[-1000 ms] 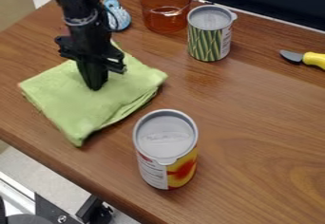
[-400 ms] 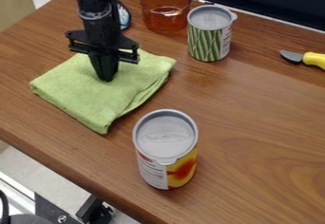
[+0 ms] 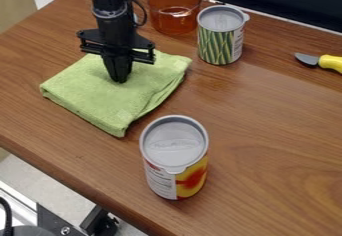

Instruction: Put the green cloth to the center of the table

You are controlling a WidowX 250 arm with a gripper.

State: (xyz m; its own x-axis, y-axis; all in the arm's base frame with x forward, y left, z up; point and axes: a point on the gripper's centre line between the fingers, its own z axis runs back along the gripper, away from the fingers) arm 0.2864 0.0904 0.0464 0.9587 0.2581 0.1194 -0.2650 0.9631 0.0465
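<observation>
Green cloth [image 3: 93, 97] slid slightly right and up with gripper [image 3: 119, 81] | fingers narrow, seemingly pinching it | cloth flat, left of frame centre | nearing the goal; more rightward drag needed, can [image 3: 174, 155] close by

Robot arm [image 3: 113, 12]: upper part cut off by my view's top edge. Yellow handle [image 3: 331, 63]: end cropped at right. Green cloth [image 3: 90, 92]: patch hidden from me behind gripper [image 3: 119, 80]. Near can [image 3: 175, 155]: lid marking too blurred for me to read.
</observation>
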